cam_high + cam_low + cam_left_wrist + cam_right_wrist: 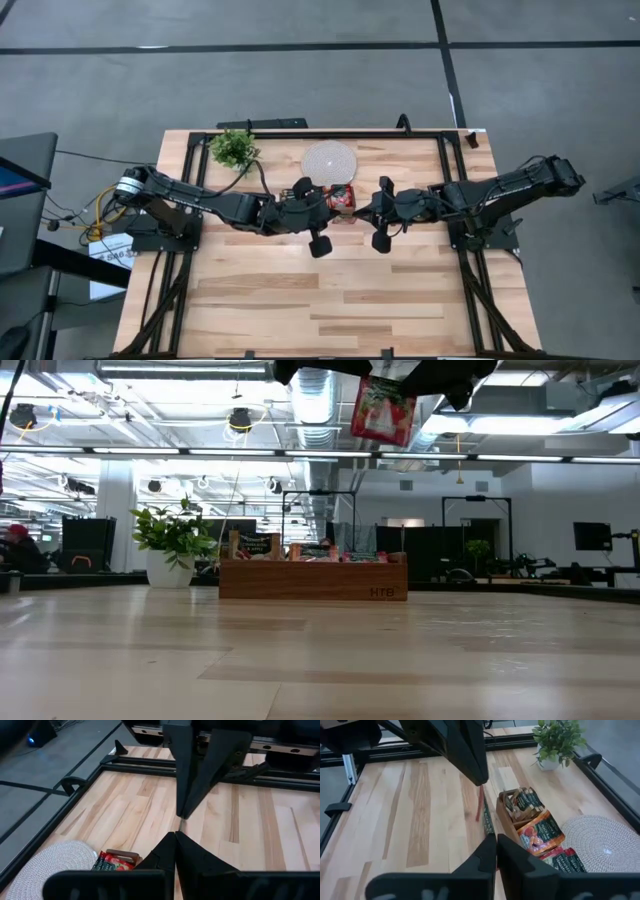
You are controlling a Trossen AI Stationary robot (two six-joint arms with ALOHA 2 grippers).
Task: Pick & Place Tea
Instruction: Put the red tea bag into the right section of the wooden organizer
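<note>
**Item: 1 red-orange tea sachet (483,810), airborne, shared by 2 grippers**

- **Risk 1, tug or tear.** Both grippers appear clamped on the same sachet. If either arm moves off before the other lets go, the packet could rip, crumple or be yanked free.
- **Risk 2, drop.** Each grip looks to hold only a thin margin of the packet. A shallow pinch could slip at release, and the sachet would fall to the table (300,300) or land askew on the wooden tray (506,817).
- **Risk 3, collision.** The 2 sets of fingers stand tip to tip, so a small misjudged move could knock them together.

**Position.** The sachet hangs in the air above the tray's near side, clear of the table in the low view. The right wrist view shows it edge-on.

- Left gripper (479,779): clenched on 1 edge of the sachet.
- Right gripper (492,840): closed, seemingly on the opposite edge.

**Remaining stock.** Other sachets (540,832) sit in the tray, beside the white woven disc (600,845).
</note>
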